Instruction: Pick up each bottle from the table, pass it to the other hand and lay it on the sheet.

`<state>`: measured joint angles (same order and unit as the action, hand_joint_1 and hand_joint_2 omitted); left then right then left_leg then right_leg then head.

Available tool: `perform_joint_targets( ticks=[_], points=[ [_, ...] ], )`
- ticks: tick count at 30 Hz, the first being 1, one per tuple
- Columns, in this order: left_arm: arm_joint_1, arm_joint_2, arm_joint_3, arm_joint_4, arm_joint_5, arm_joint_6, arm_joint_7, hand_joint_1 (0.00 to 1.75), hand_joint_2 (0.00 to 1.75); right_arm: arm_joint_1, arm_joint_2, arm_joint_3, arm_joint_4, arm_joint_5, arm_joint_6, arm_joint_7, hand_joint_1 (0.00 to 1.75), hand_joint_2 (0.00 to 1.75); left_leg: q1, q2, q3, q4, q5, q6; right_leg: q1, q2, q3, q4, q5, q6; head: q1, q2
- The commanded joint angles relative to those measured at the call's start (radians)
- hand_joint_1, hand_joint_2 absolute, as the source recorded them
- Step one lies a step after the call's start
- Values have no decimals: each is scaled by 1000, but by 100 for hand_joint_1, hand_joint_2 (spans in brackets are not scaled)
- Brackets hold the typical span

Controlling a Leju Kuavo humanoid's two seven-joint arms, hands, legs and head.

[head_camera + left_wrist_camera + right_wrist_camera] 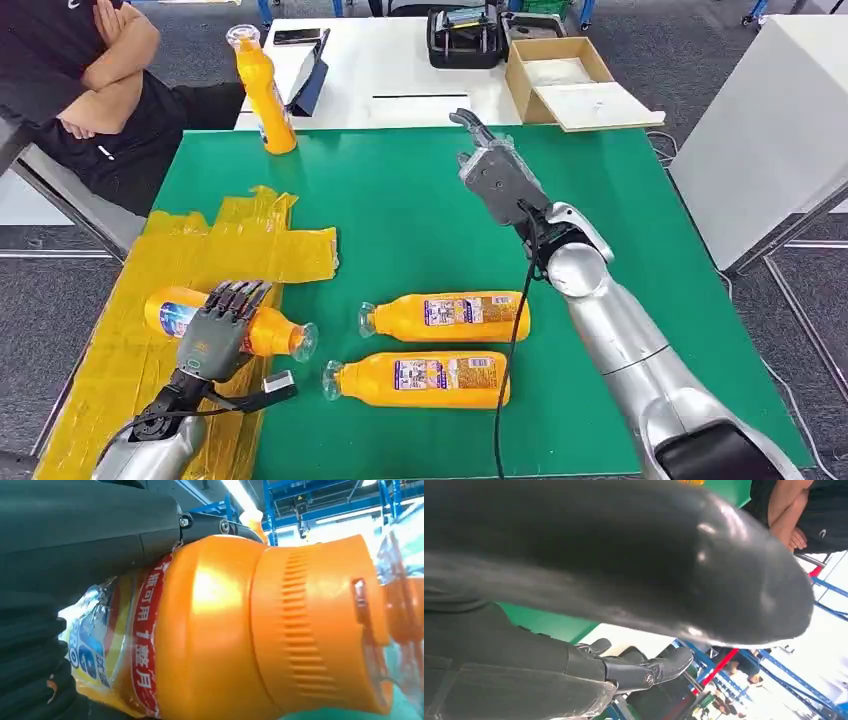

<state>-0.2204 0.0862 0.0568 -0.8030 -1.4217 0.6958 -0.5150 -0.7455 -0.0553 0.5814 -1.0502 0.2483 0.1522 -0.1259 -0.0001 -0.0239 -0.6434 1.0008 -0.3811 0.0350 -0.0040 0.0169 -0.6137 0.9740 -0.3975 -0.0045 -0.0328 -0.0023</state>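
**Left hand on a bottle at the sheet; two bottles lying on the green, one upright**

Far left, we see a person (pixel 85 75) seated with folded arms. On the yellow sheet (pixel 240 250), the left hand (pixel 215 335) lies over a lying orange bottle (pixel 270 332), its fingers (pixel 238 295) wrapped across the body; we read this as a hold, the bottle resting on the sheet. The upright bottle (pixel 265 95) stands at the far edge of the green surface (pixel 420 210). Centre, two bottles lie side by side: the upper lying bottle (pixel 450 316) and the lower lying bottle (pixel 425 378), caps pointing left. The right hand (pixel 495 170) hovers above the surface, fingers loose, holding nothing.

Handling, as we judge it: full bottles, fairly heavy; smooth plastic, likely slippery and prone to rolling. The labelled mid-body looks the best place to take hold.
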Motion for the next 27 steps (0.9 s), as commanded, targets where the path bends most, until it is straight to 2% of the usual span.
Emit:
perform_joint_targets(
  ticks=[1,4,9,10,11,14,18,20,24,27],
  points=[
    [26,-18,-40,37,10,2,-21,0,0,-40,-19,46,45,-12,4,11,0,0,-3,3,5,0,-3,-2,-2,0,5,-1,-2,1,0,0],
    [26,-18,-40,37,10,2,-21,0,0,-40,-19,46,45,-12,4,11,0,0,-3,5,7,1,-4,-3,-3,0,7,-1,-3,2,0,0],
    [-9,-66,150,0,97,2,-162,0,0,-11,-34,44,30,-14,-11,18,0,0,-7,1,3,0,-2,-1,-5,-1,3,-1,-3,5,0,0],
    [-9,-66,150,0,97,2,-162,0,0,-11,-34,44,30,-14,-11,18,0,0,-7,1,4,0,-2,-1,-5,-2,5,-1,-3,5,0,0],
    [-23,-59,147,4,150,2,-183,0,0,-1,-42,43,24,-14,-14,16,0,0,-7,-1,3,0,-1,0,-5,-3,3,-1,-3,5,0,0],
    [-15,-7,39,-85,384,2,-183,0,0,17,-56,36,7,-14,-16,23,0,0,-6,-1,0,1,0,1,-4,-3,3,-1,-3,5,1,0],
    [16,58,-47,-304,597,2,-183,0,0,38,-62,23,-13,-10,-10,37,0,0,-7,1,-2,2,0,1,-5,-3,0,1,-2,4,0,0],
    [21,109,-113,-371,667,2,-130,0,0,49,-66,17,-24,-6,-10,43,0,0,-5,1,-2,3,-1,1,-4,-3,0,1,-2,4,0,0],
    [22,93,-84,-400,743,2,-178,0,0,58,-67,9,-30,-2,-13,47,0,0,-4,4,2,4,-3,-1,-5,-3,2,2,-4,3,0,0],
    [9,136,-117,-490,945,-6,-160,0,0,78,-74,5,-35,11,-18,58,0,0,-2,2,0,2,-1,2,-4,-2,1,0,-2,4,0,0]
  ],
)
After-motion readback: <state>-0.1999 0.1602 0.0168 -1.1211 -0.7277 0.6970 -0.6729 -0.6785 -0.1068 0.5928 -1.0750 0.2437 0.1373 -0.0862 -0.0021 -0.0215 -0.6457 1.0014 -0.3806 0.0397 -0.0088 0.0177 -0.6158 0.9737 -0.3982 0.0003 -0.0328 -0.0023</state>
